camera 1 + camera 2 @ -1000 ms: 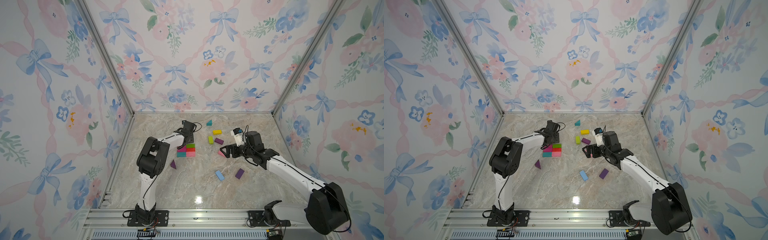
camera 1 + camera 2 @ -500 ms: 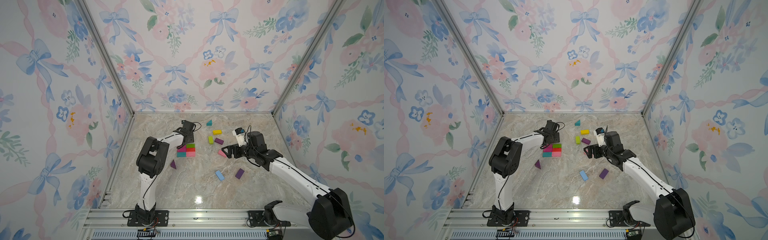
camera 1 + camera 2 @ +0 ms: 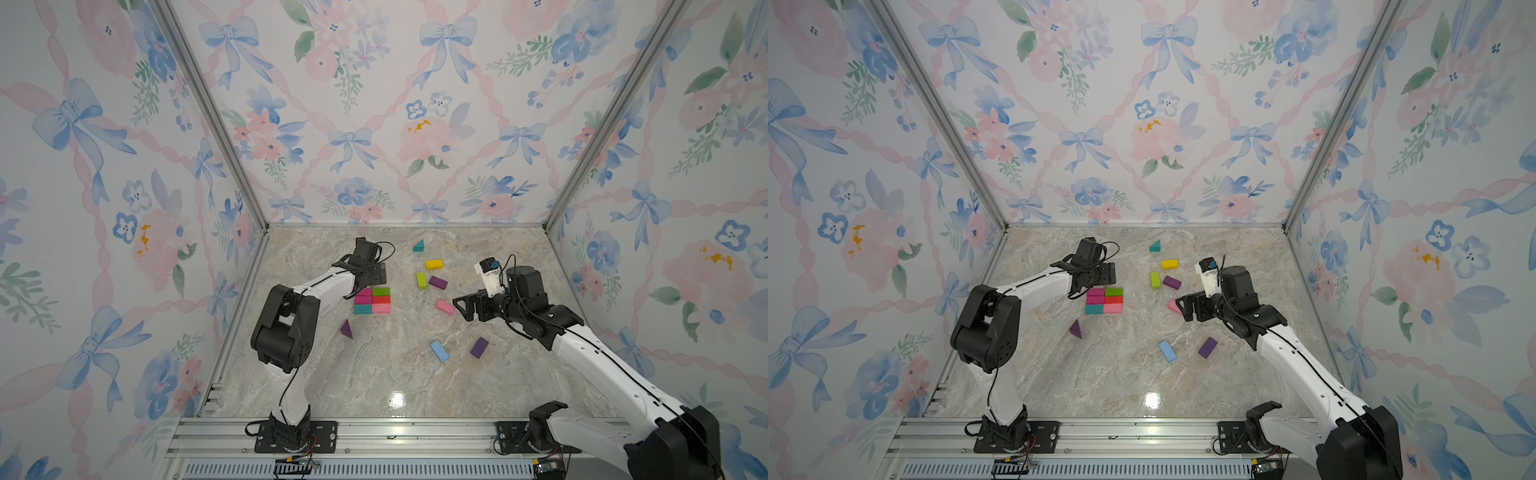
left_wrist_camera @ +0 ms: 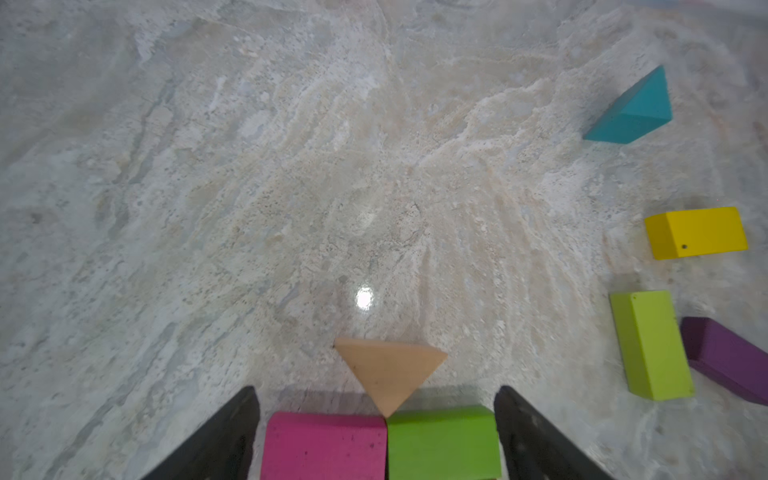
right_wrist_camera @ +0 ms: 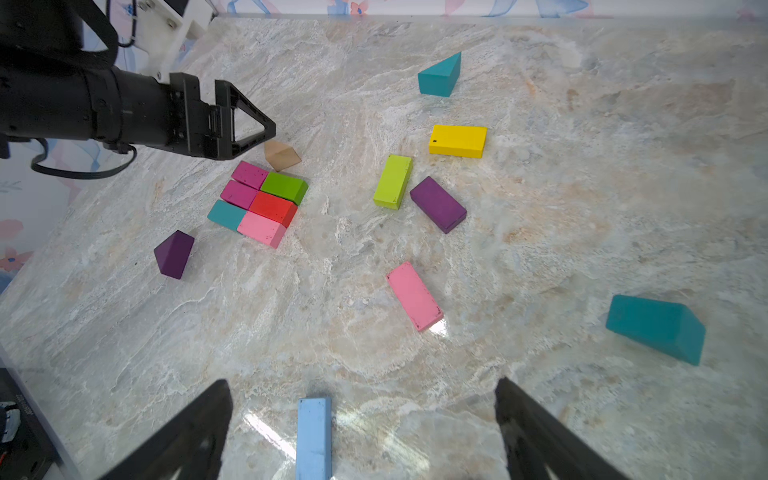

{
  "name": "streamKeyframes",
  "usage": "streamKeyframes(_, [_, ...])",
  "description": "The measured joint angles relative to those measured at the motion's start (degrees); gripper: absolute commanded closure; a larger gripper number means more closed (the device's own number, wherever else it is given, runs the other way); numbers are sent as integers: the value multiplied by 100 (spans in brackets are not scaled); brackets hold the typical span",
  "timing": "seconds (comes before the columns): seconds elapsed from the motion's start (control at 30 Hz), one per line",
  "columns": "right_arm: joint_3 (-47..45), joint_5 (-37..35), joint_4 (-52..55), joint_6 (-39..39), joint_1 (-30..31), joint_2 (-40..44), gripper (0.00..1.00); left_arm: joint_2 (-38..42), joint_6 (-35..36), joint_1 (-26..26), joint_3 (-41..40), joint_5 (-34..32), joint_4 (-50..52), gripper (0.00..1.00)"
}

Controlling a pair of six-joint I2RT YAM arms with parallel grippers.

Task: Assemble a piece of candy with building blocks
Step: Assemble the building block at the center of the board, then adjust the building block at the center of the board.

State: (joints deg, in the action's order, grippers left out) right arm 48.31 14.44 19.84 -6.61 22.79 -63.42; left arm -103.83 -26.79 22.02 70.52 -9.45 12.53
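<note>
Six building blocks lie packed in a rectangle (image 3: 372, 300): two magenta, a green, a red, a teal and a pink brick. A tan triangular prism (image 4: 388, 370) rests on the table with its point at the seam between the magenta brick (image 4: 324, 446) and the green brick (image 4: 442, 442). My left gripper (image 4: 375, 392) stands open over that spot, its fingers outside those two bricks, holding nothing. My right gripper (image 3: 461, 305) is open and empty next to a loose pink brick (image 3: 445, 307). A light blue brick (image 5: 313, 436) lies on the table below it.
Loose blocks lie scattered on the marble table: a yellow brick (image 3: 434, 264), a lime brick (image 3: 421, 280), two purple bricks (image 3: 438, 282) (image 3: 479, 347), a teal prism (image 3: 418, 246), a purple prism (image 3: 346, 329) and a second teal prism (image 5: 656, 328). Patterned walls enclose three sides.
My left gripper has opened and let go of the tan prism at the rectangle's far edge. My right gripper has drawn back a little to the right, still open.
</note>
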Motion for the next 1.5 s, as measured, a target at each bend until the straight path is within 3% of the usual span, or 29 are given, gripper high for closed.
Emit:
streamKeyframes(0.17, [-4, -17, 20, 20, 479, 9, 1, 1453, 61, -310, -1108, 306, 48, 5])
streamKeyframes(0.3, [-13, -33, -28, 0, 872, -48, 1, 1947, 55, -280, -1829, 514, 127, 5])
streamKeyframes(0.53, [-76, -31, -155, -28, 1104, -214, 1, 1969, -50, -254, -2479, 632, 243, 5])
streamKeyframes(1.0, [-125, -42, -273, -46, 1104, -273, 1, 1967, -52, 323, -2826, 914, 234, 6])
streamKeyframes(1.33, [-125, -122, -291, -72, 1108, -540, 1, 2129, -245, 1298, -2894, 1123, 234, 7])
streamKeyframes(1.5, [-125, -144, -291, -83, 1108, -542, 1, 2203, -240, 1357, -2822, 1270, 234, 7])
